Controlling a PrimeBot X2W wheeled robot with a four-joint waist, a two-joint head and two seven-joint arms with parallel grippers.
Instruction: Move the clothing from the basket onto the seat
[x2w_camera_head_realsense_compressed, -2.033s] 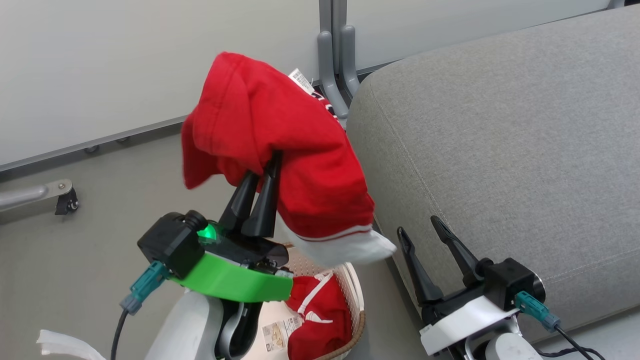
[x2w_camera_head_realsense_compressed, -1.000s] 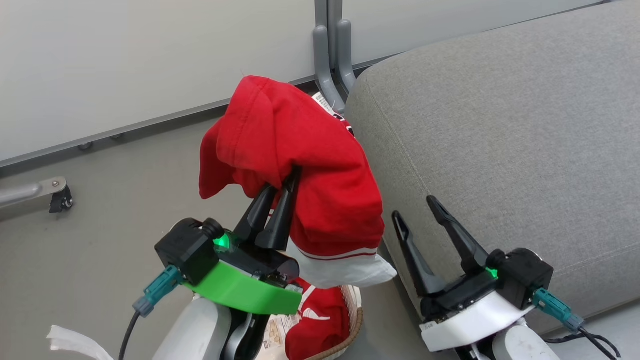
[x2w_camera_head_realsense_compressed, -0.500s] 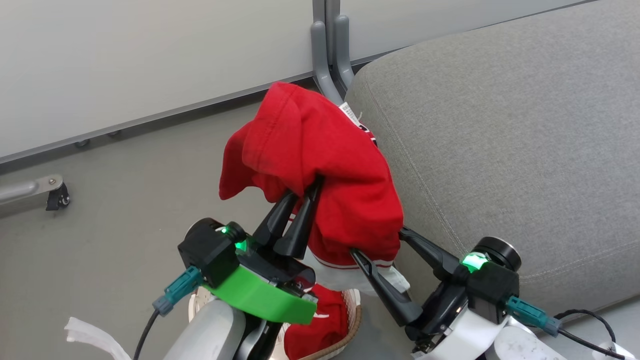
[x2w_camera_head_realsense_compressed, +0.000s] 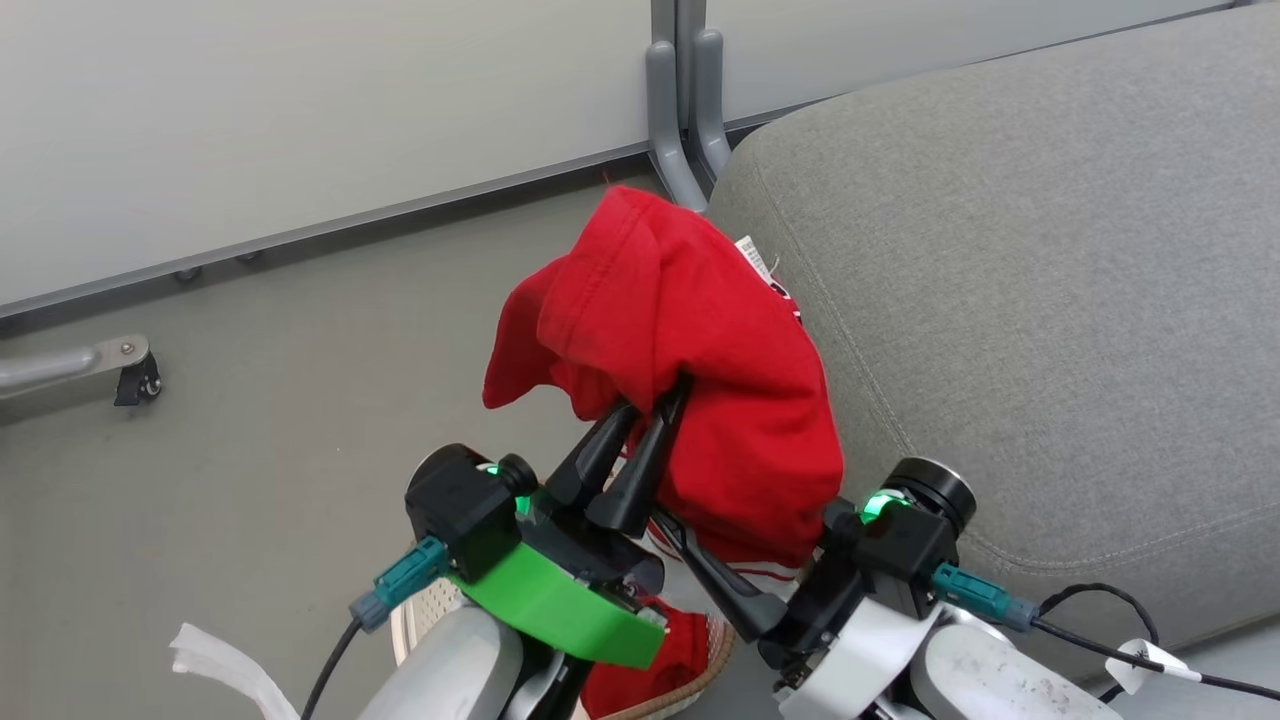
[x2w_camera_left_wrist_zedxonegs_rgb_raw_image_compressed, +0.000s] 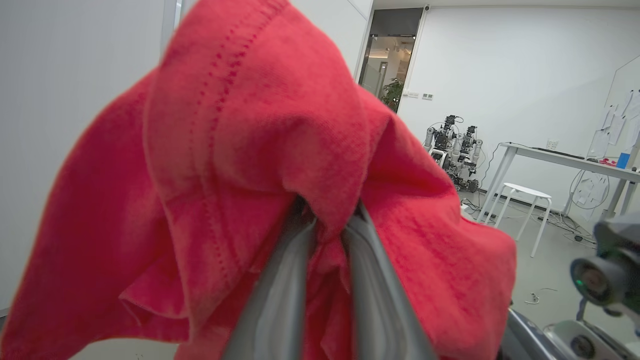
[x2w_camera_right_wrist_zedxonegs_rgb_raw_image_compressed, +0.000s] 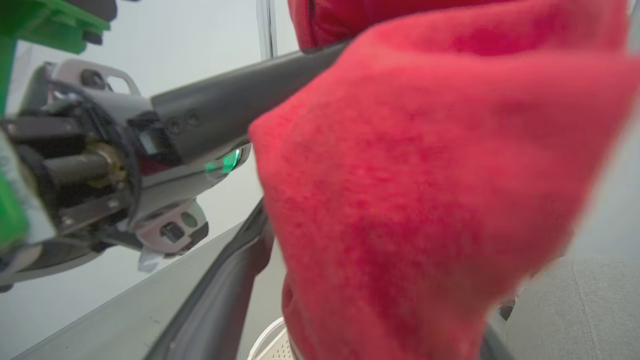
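Note:
My left gripper (x2w_camera_head_realsense_compressed: 668, 398) is shut on a bunched red garment (x2w_camera_head_realsense_compressed: 700, 360) of the clothing and holds it up beside the left edge of the grey seat (x2w_camera_head_realsense_compressed: 1020, 280). In the left wrist view the fingers (x2w_camera_left_wrist_zedxonegs_rgb_raw_image_compressed: 280, 300) pinch a fold of that fabric (x2w_camera_left_wrist_zedxonegs_rgb_raw_image_compressed: 240, 150). My right gripper (x2w_camera_head_realsense_compressed: 745, 515) stands open just below, one finger (x2w_camera_head_realsense_compressed: 720, 585) showing and the other hidden behind the garment's hanging lower part. In the right wrist view the red cloth (x2w_camera_right_wrist_zedxonegs_rgb_raw_image_compressed: 400, 200) hangs between its fingers (x2w_camera_right_wrist_zedxonegs_rgb_raw_image_compressed: 225, 290). The basket (x2w_camera_head_realsense_compressed: 418, 612) sits under my arms with a second red garment (x2w_camera_head_realsense_compressed: 655, 665) in it.
A grey metal post (x2w_camera_head_realsense_compressed: 680, 100) stands against the pale wall beside the seat's corner. A castor leg (x2w_camera_head_realsense_compressed: 130, 375) juts in at the left. A black cable (x2w_camera_head_realsense_compressed: 1150, 660) trails at the lower right. A white stool (x2w_camera_left_wrist_zedxonegs_rgb_raw_image_compressed: 525, 192) and a table (x2w_camera_left_wrist_zedxonegs_rgb_raw_image_compressed: 560, 155) stand far off.
My left gripper has carried the red garment rightward toward the seat. My right gripper has swung left and in, so its open fingers now sit around the garment's hanging lower part.

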